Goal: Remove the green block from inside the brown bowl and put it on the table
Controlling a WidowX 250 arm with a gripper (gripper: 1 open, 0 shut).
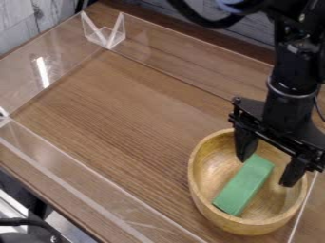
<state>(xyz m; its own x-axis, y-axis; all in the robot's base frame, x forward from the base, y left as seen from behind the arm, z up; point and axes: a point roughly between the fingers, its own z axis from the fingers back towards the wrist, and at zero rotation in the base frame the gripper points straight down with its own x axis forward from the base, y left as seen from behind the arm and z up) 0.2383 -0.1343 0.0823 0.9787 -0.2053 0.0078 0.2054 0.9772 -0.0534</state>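
Camera view, end effector (271, 157) spread wide, green block (245, 185) just below, inside brown bowl (206, 190).

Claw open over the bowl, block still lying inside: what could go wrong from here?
1. The open claw hangs over the far end of the green block, not its middle; a pinch there may let it tilt or slip out.
2. Its fingers sit close to the rim of the brown bowl; descending could strike the rim or shove the bowl toward the nearby acrylic wall.
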